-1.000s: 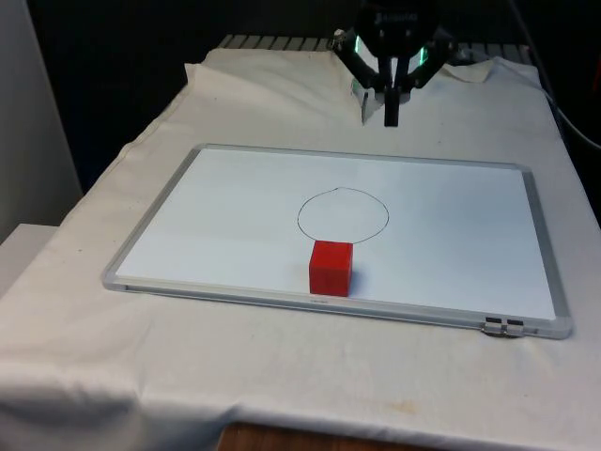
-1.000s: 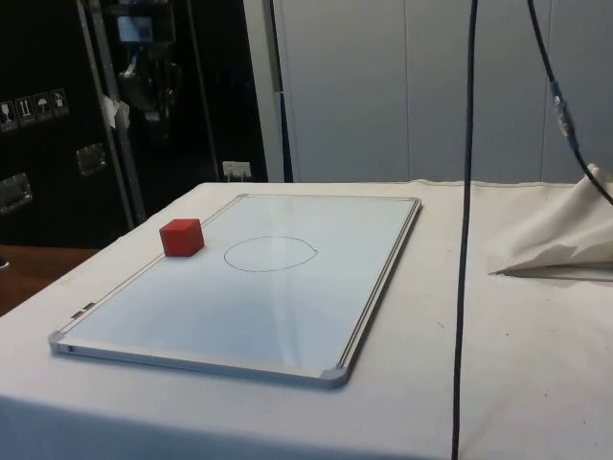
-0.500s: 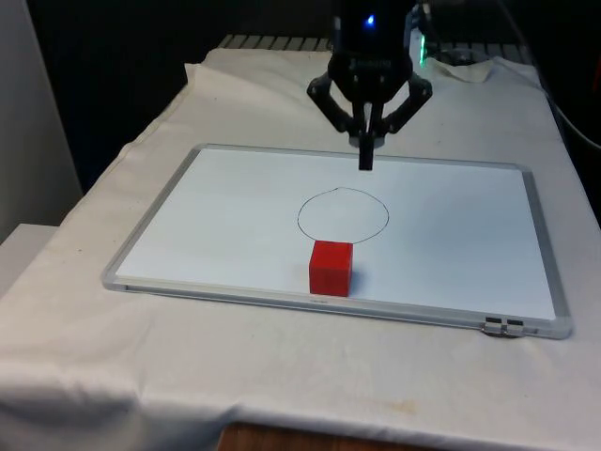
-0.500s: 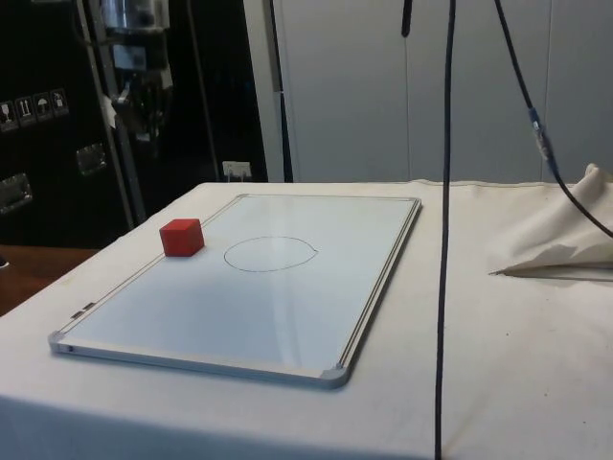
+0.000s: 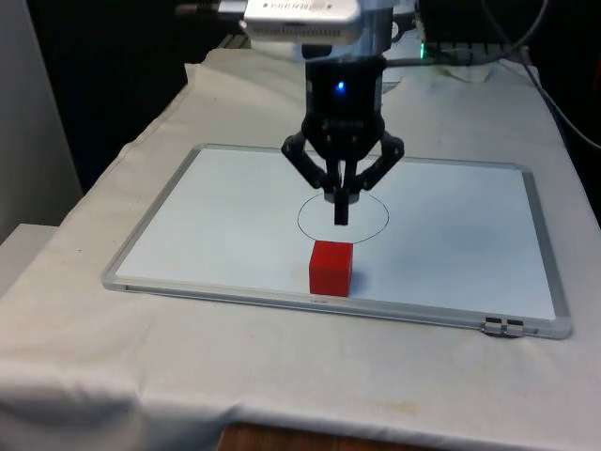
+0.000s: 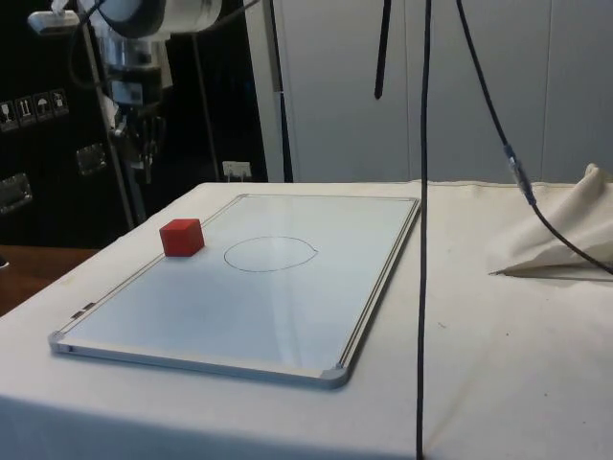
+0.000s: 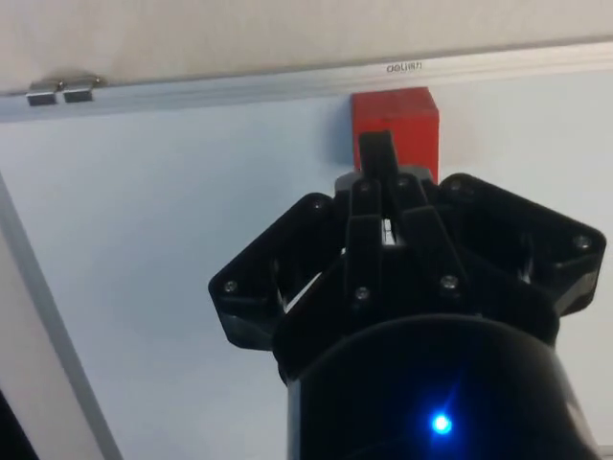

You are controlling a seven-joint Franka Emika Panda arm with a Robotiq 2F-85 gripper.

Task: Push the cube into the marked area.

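The red cube [image 5: 331, 268] sits on the whiteboard [image 5: 216, 221], just outside the drawn circle [image 5: 343, 215] on the side toward the board's near edge. The gripper [image 5: 342, 214] hangs above the near side of the board, clear of the cube, fingers pressed together on nothing.

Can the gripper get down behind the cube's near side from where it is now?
Probably yes. The gripper hangs above the whiteboard, fingers together, and nothing stands around the red cube. The cube sits close to the board's near frame, so room there looks tight.
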